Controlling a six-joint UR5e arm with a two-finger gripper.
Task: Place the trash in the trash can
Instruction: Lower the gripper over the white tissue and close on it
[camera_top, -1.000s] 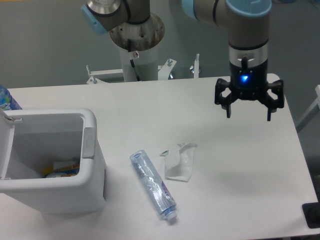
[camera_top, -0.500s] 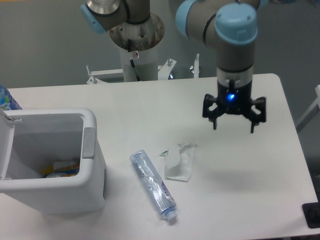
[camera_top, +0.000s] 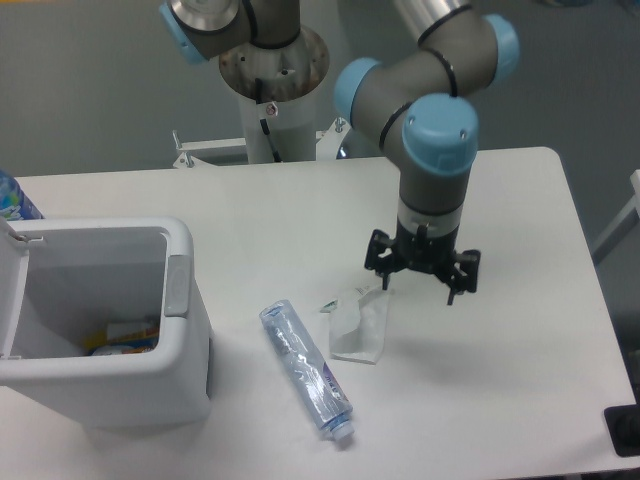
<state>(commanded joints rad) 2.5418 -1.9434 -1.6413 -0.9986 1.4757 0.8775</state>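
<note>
Bluish-purple label on bottle — print unreadable; gripper spread wide.

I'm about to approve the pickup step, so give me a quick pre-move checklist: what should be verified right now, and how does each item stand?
1. gripper open: ok, fingers spread.
2. Gripper empty: ok, nothing between the fingers.
3. Gripper lined up over wrapper: not ok, it sits at the wrapper's upper right edge, off centre.
4. Wrapper free of bottle: ok, they lie apart on the table.
5. trash can open: ok, lid swung back, opening exposed.
6. Height above the table: cannot tell from this one view.
</note>
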